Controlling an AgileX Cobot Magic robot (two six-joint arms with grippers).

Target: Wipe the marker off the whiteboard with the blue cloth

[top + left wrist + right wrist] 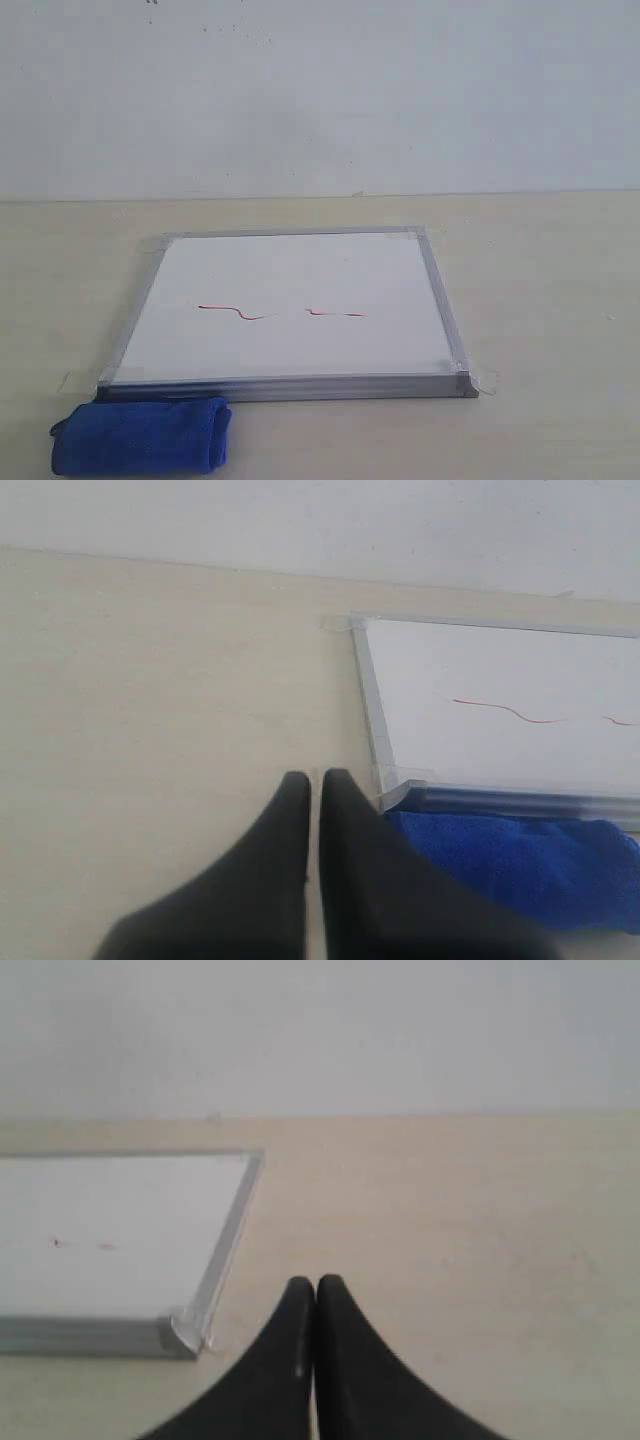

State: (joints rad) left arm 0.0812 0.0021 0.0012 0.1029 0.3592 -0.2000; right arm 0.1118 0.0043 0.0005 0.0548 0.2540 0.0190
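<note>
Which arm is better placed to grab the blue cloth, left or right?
Left, probably. The blue cloth lies by the whiteboard's near left corner, right beside the left end effector. The right end effector is off the board's opposite corner, with no cloth in its view.

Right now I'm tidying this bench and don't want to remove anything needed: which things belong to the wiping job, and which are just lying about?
For the job: flat white whiteboard with silver-grey metal frame; two thin wavy red marker lines; rolled royal-blue fuzzy cloth.
Just there: pale beige table; plain white wall.
</note>
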